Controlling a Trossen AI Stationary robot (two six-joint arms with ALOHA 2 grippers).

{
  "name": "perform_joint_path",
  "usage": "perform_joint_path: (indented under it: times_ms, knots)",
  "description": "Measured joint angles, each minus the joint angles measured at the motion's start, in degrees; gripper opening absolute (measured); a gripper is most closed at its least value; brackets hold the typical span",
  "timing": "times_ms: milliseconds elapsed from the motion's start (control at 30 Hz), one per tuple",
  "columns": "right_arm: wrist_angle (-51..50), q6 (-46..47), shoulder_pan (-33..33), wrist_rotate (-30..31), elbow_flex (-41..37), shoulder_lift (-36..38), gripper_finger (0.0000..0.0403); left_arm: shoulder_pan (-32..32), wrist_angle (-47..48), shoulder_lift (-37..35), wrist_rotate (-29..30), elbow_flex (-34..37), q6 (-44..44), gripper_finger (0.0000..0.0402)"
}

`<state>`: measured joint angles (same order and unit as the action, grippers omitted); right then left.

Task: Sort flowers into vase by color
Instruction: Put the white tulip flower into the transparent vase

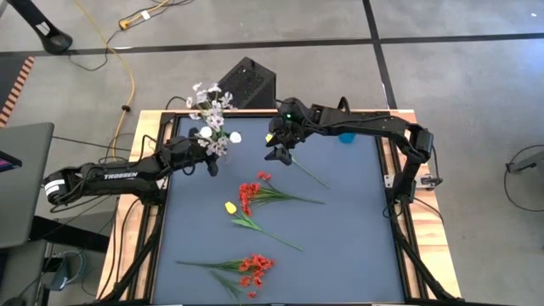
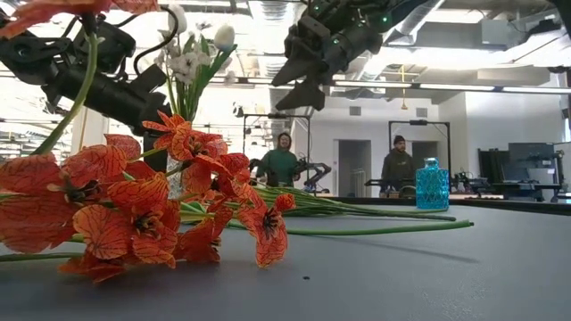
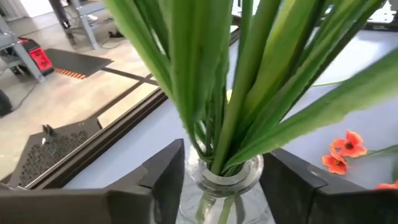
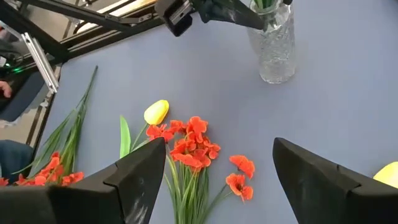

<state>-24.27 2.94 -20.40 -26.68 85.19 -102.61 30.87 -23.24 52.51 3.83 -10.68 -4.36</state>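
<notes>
High view looks straight down; low view sits at tabletop level; both share the red flowers (image 1: 248, 197)

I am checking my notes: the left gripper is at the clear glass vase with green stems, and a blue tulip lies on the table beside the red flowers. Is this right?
Not quite. The tulip beside the red flowers is yellow, not blue, as the right wrist view shows. The left gripper is indeed at the clear glass vase.

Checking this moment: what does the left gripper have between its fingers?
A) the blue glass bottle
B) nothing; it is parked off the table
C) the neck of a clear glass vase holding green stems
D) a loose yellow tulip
C: in the left wrist view the left gripper has a dark finger on each side of the clear vase neck, with green stems rising from it.
</notes>
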Motion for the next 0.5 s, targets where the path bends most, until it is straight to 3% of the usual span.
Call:
perform_joint_path:
  times_ms: [233, 500]
  knots:
    - [-1.5, 0.0, -0.8, 0.0, 0.0, 0.0, 0.0321, 0.0, 0.0, -0.5, -0.1, 0.0, 0.3, 0.023]
    - [-1.8, -0.1, -1.5, 0.0, 0.0, 0.0, 0.0321, 0.0, 6.6, -7.3, 1.7, 0.0, -0.3, 0.0243]
